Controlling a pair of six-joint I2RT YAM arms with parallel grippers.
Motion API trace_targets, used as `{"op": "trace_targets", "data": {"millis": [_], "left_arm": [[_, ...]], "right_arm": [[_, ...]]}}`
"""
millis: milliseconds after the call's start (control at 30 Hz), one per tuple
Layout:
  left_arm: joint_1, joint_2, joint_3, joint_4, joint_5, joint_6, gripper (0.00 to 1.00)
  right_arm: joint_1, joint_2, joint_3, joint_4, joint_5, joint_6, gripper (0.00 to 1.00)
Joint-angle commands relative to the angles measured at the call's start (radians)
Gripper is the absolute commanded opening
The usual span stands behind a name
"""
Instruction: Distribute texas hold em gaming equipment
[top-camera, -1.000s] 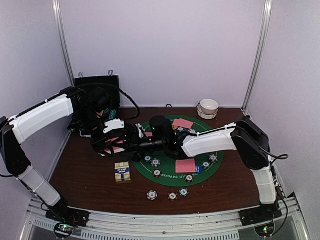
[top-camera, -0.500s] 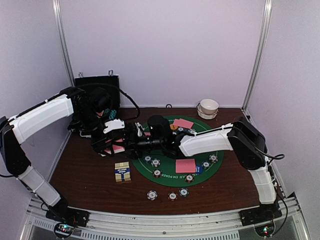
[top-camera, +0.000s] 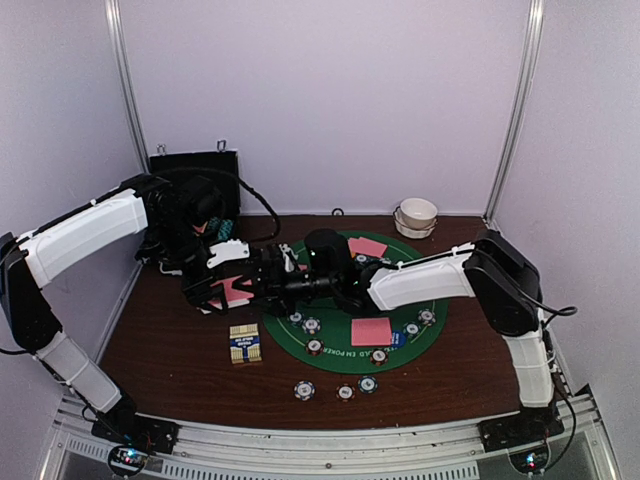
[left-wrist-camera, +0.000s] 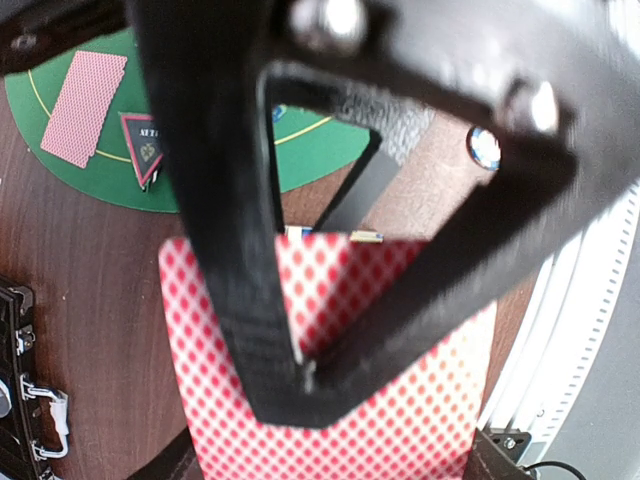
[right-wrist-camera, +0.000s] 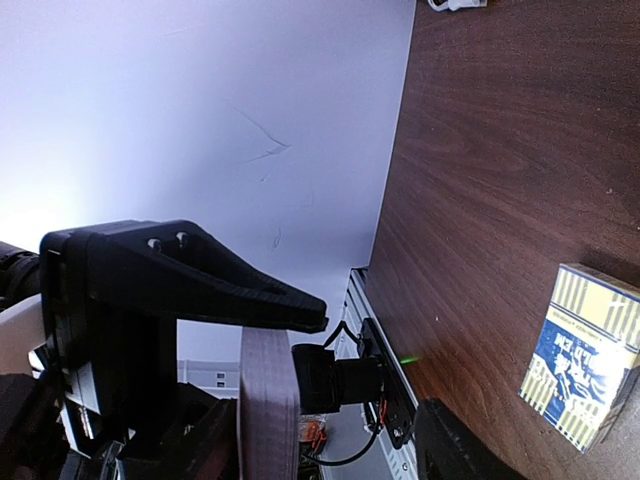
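Note:
My left gripper (top-camera: 222, 285) is shut on a deck of pink-backed cards (top-camera: 236, 291), held above the table left of the green mat (top-camera: 345, 308). In the left wrist view the deck (left-wrist-camera: 400, 400) fills the bottom, with the left gripper (left-wrist-camera: 330, 450) on its sides. My right gripper (top-camera: 268, 282) is open at the deck. One of its black fingers (left-wrist-camera: 240, 300) lies on the top card. In the right wrist view the deck (right-wrist-camera: 268, 400) is edge-on, just inside the right gripper (right-wrist-camera: 330, 445). Pink cards (top-camera: 371, 331) and striped chips (top-camera: 312, 324) lie on the mat.
A blue-and-yellow card box (top-camera: 245, 343) lies in front of the deck and shows in the right wrist view (right-wrist-camera: 585, 350). Three chips (top-camera: 345, 392) lie near the front edge. A white bowl (top-camera: 418, 213) stands at the back right, a black case (top-camera: 195, 185) at the back left. A red triangular marker (left-wrist-camera: 143, 147) lies on the mat.
The right arm has shifted a little at the deck, first left and then back right. The left gripper still holds the deck in the same place.

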Motion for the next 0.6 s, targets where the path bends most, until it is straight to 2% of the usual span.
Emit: {"op": "trace_targets", "data": {"millis": [0, 200, 367, 567], "left_arm": [[-0.002, -0.022, 0.015, 0.005, 0.012, 0.009, 0.00], [-0.001, -0.021, 0.019, 0.005, 0.013, 0.009, 0.00], [-0.002, -0.022, 0.017, 0.005, 0.011, 0.009, 0.00], [-0.002, -0.022, 0.017, 0.005, 0.010, 0.009, 0.00]], "right_arm": [[-0.019, -0.046, -0.048, -0.043, -0.011, -0.028, 0.58], [-0.021, -0.067, -0.062, -0.028, -0.018, -0.026, 0.54], [-0.021, -0.094, -0.078, 0.032, -0.031, 0.018, 0.36], [-0.027, -0.141, -0.112, 0.042, -0.042, 0.031, 0.28]]}}
